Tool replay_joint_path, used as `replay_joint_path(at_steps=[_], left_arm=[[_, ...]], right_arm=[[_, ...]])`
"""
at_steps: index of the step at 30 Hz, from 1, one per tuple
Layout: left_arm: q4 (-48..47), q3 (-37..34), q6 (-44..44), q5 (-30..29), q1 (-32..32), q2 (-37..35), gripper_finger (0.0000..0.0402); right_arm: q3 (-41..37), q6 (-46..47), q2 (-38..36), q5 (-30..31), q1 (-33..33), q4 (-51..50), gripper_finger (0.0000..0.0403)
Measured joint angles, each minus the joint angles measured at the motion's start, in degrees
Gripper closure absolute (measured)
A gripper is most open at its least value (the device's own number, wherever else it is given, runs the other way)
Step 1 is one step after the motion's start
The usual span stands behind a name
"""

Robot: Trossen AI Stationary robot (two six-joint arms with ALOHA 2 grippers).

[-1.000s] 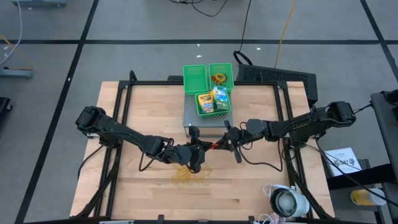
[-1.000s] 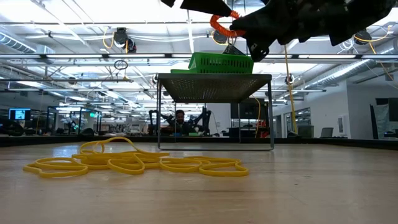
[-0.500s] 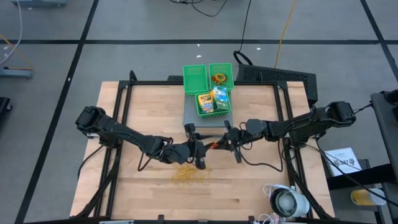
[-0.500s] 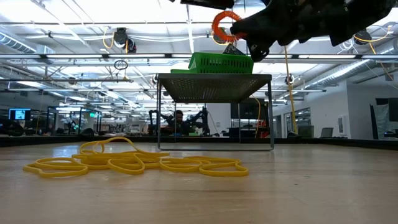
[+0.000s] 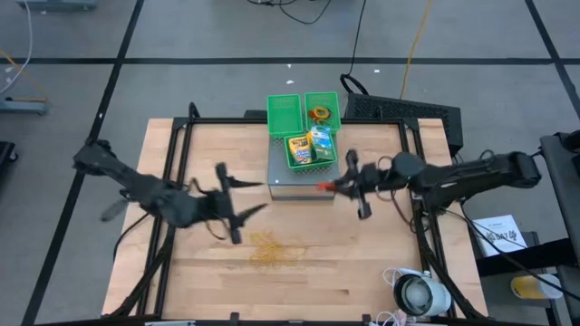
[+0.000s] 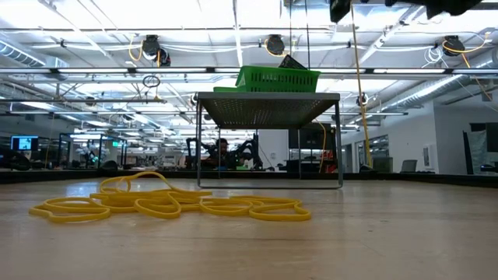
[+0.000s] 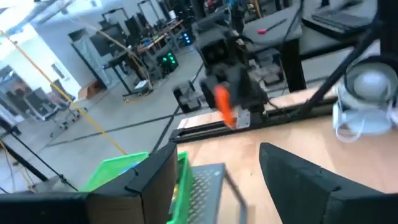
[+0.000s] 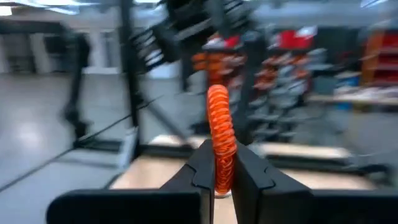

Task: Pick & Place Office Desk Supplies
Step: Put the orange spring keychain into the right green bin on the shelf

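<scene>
My right gripper (image 5: pixel 349 184) is over the table (image 5: pixel 381 263) at about 3 o'clock from centre, just off the right edge of the grey metal stand (image 5: pixel 299 181), fingers clamped on the orange coil ring (image 8: pixel 219 134); in my right wrist view the ring stands upright between the two pads. My left gripper (image 5: pixel 237 201) is over the table at about 9 o'clock, blurred, fingers spread apart with nothing between them, as the left wrist view shows past the two dark fingers (image 7: pixel 155 180). That view also catches the orange ring on my right gripper across the table, and the white round device (image 7: pixel 372 93) off to the side. Surface: light wood planks with a black frame around it. The tangle of rubber bands (image 5: pixel 272 252) lies loose on the wood at about 6 o'clock, apart from both grippers; from the low view it sprawls flat in front of the stand (image 6: pixel 167 202). Green mesh bins (image 5: pixel 304 127) sit on the stand at 12 o'clock; the yellow-green crayon box (image 5: pixel 299 148) and green-white packet (image 5: pixel 321 145) are in the near bin, coloured rings (image 5: pixel 319 113) in the far right one. Room: grey floor tiles, cables, ceiling lights and pipes, benches, a person (image 6: pixel 225 148) seated far behind the stand.
</scene>
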Motion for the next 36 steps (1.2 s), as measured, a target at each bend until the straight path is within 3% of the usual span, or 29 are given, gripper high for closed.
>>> replay_joint_path(at_steps=[6, 13, 17, 25, 32, 36], left_arm=[[-4.9, 0.0, -1.2, -0.1, -0.3, -8.4, 0.0165], [-17.8, 0.0, -5.4, -0.2, 1.2, -15.0, 0.0169], [-22.2, -1.7, -9.2, 0.7, 3.5, -18.1, 0.0169], [-20.7, -12.0, -12.0, 1.8, 9.5, -27.5, 0.017], [-10.6, -25.9, -11.6, 1.8, 14.3, -37.0, 0.0169], [-9.2, -30.4, -13.0, 1.9, 16.2, -41.8, 0.0169]], right_arm=[[7.0, -5.5, -1.1, 6.1, -9.1, -8.7, 0.0385], [13.4, -8.0, 5.0, 5.8, -22.8, -13.6, 0.0388], [14.2, -6.0, 9.0, 1.0, -30.3, -13.7, 0.0388], [14.2, -3.2, 16.2, -1.8, -39.8, -13.3, 0.0388], [14.2, -2.4, 19.6, -3.0, -41.3, -13.5, 0.0387], [14.2, -2.4, 19.6, -3.0, -41.2, -13.4, 0.0362]])
